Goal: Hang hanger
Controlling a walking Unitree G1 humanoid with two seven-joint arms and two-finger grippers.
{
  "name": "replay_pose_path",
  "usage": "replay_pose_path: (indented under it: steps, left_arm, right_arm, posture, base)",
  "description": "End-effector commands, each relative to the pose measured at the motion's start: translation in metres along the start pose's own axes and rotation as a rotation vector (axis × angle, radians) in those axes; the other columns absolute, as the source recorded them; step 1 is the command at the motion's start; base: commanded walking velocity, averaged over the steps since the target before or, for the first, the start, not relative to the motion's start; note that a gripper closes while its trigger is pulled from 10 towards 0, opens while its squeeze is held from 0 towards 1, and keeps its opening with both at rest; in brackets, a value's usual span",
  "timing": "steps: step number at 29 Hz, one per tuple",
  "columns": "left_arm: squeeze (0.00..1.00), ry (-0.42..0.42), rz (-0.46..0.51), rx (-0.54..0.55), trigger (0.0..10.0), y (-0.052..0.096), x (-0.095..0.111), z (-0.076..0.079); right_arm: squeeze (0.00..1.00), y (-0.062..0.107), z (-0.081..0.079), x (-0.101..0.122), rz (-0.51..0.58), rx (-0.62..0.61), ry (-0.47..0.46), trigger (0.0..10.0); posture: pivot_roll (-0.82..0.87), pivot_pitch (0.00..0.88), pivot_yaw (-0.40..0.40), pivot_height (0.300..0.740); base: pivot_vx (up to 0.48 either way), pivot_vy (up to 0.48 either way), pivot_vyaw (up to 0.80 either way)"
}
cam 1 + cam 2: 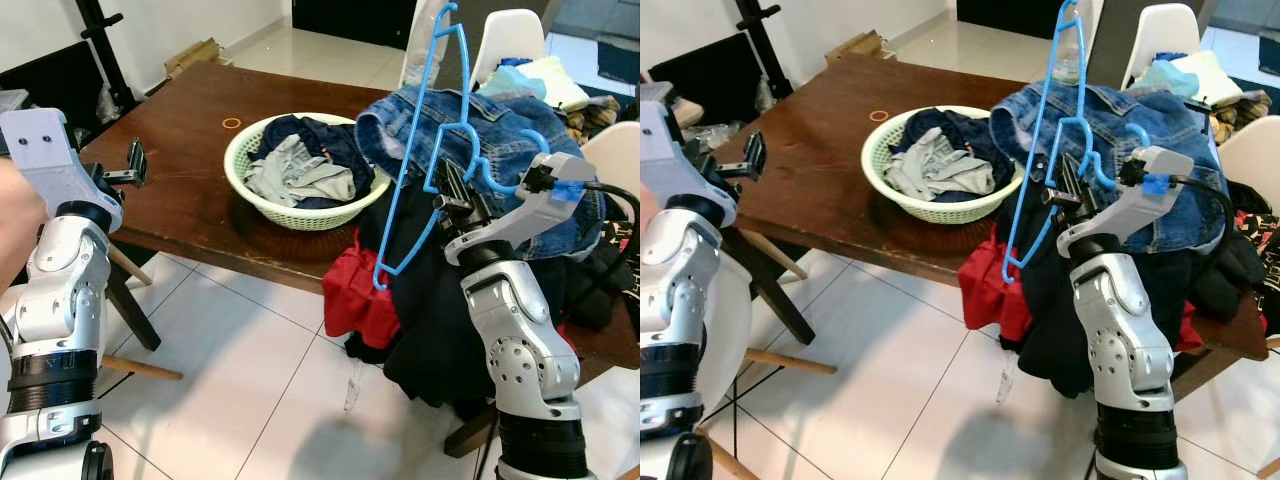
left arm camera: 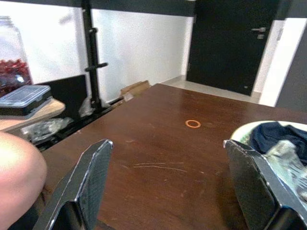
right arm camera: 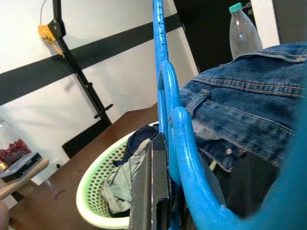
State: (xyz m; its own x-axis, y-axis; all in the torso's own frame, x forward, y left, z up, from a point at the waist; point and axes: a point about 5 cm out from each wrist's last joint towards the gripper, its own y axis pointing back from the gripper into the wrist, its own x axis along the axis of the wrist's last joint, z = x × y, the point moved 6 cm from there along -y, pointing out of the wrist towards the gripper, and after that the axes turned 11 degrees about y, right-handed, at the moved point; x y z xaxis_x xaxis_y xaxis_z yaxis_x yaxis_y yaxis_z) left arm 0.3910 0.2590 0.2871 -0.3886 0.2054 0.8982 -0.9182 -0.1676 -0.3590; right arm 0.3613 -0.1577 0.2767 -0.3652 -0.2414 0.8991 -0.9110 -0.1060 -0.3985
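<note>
Right eye view: right pincer (image 1: 1055,190) clenched on a light, stiff blue hanger (image 1: 1050,130), held upright over the worktop (image 1: 820,160); its thin plastic bar likely slippery; left pincer (image 2: 168,187) released

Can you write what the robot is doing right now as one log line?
right hand: shut on blue plastic hanger, held upright | left hand: open, over brown wooden table | green laundry basket: on table
</note>
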Motion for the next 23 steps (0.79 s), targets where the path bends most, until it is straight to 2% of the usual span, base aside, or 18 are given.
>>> replay_pose_path:
  steps: [1,15,20,23]
  left_arm:
    - [0.00,-0.006,0.003,-0.043,10.0,0.003,-0.002,0.011]
    - [0.00,0.007,0.028,-0.077,10.0,0.001,0.005,0.019]
    - [0.00,0.009,0.044,-0.085,10.0,0.001,0.010,0.020]
    - [0.00,0.017,0.040,-0.095,10.0,0.001,0.009,0.021]
  right_arm:
    - [0.00,0.003,0.005,0.000,-0.007,-0.017,0.010,10.0]
    - [0.00,0.003,0.007,0.002,0.004,-0.017,0.004,10.0]
    - [0.00,0.001,0.010,0.005,0.008,-0.012,0.003,10.0]
    - [0.00,0.001,0.012,0.007,0.013,-0.019,0.001,10.0]
  posture:
    - [0.07,0.135,0.022,0.740]
    - [0.07,0.136,0.018,0.740]
    - [0.08,0.136,0.016,0.740]
    - [0.08,0.136,0.016,0.740]
  base:
    - [0.368,0.000,0.00]
    - [0.385,0.000,0.00]
    - [0.387,0.000,-0.80]
    - [0.385,0.000,0.00]
